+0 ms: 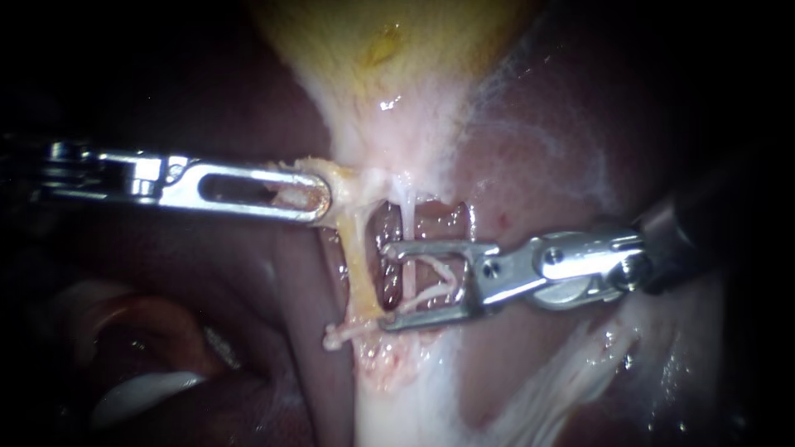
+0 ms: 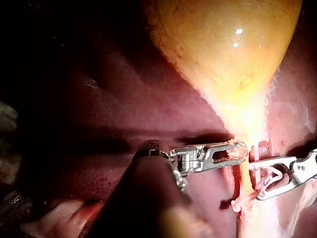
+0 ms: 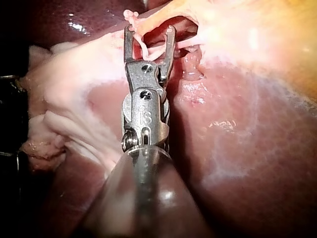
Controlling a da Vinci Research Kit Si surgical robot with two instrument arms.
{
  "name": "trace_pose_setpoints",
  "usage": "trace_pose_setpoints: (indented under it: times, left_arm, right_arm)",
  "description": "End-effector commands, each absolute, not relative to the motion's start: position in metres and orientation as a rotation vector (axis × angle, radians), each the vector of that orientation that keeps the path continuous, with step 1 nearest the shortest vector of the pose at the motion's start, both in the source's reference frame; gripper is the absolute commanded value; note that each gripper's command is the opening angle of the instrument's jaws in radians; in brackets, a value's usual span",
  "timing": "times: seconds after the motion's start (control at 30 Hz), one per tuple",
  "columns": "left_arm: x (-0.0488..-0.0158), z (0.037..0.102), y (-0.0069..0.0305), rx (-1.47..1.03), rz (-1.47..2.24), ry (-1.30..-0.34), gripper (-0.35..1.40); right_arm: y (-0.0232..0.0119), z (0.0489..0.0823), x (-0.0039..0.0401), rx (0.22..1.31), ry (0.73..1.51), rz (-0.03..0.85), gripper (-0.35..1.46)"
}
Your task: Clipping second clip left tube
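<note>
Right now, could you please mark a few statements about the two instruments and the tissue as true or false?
1. The left instrument is shut on tissue at the narrow end of the gallbladder. True.
2. The right instrument holds nothing. False: it carries a white clip.
3. The two instruments touch each other. False: they are apart.
4. The liver lies beside the gallbladder. True.

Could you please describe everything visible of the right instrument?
The right instrument is shiny metal on a dark shaft, entering from the right over the liver. Its two slim jaws stand apart, holding a white V-shaped clip between them. They straddle a thin white tube, tips beside a yellowish tube.
</note>
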State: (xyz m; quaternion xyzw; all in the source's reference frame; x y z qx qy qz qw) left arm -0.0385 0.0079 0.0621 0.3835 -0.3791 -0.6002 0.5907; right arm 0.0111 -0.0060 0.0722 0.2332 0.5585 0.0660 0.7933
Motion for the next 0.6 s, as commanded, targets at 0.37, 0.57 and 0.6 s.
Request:
trace_pose_setpoints:
  times: [0.37, 0.57, 0.6]
  left_arm:
    - [-0.0387, 0.0619, 0.0078, 0.889, -1.392, -0.883, -0.35]
    - [-0.0387, 0.062, 0.0078, 0.889, -1.393, -0.883, -0.35]
    - [-0.0388, 0.062, 0.0078, 0.889, -1.393, -0.883, -0.35]
  right_arm:
    - [-0.0075, 0.0743, 0.0139, 0.546, 1.2, 0.137, 0.45]
    - [-0.0077, 0.074, 0.0146, 0.636, 1.229, 0.15, 0.43]
    - [-0.0077, 0.074, 0.0148, 0.642, 1.236, 0.158, 0.42]
